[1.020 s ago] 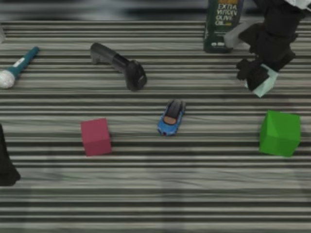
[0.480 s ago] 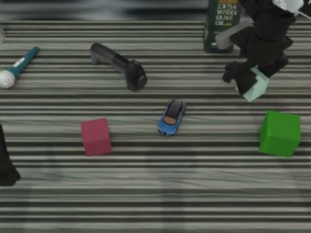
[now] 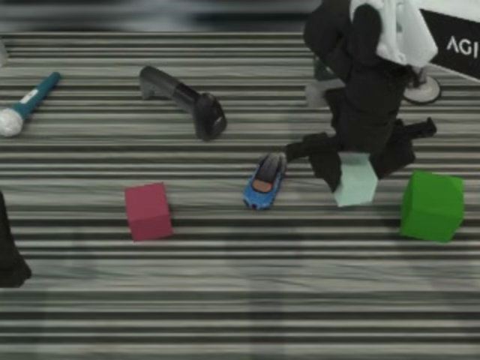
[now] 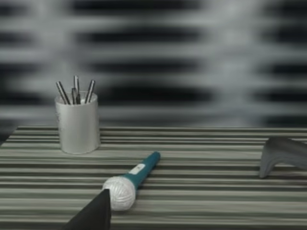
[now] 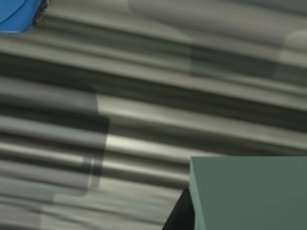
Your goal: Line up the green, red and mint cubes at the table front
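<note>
My right gripper is shut on the pale mint cube, holding it just above the striped table between the blue toy car and the green cube. In the right wrist view the mint cube fills the lower corner, with a dark finger edge beside it. The large bright green cube rests at the right side. At the left of centre sits the crimson red cube. My left gripper stays parked at the table's left edge.
A blue toy car lies just left of the mint cube. A black barcode scanner and a teal microphone lie toward the back left. A white pen cup stands beyond the microphone.
My right arm carried the mint cube from the back right toward the front and left, lowering it beside the green cube. The arm now covers the olive oil bottle.
</note>
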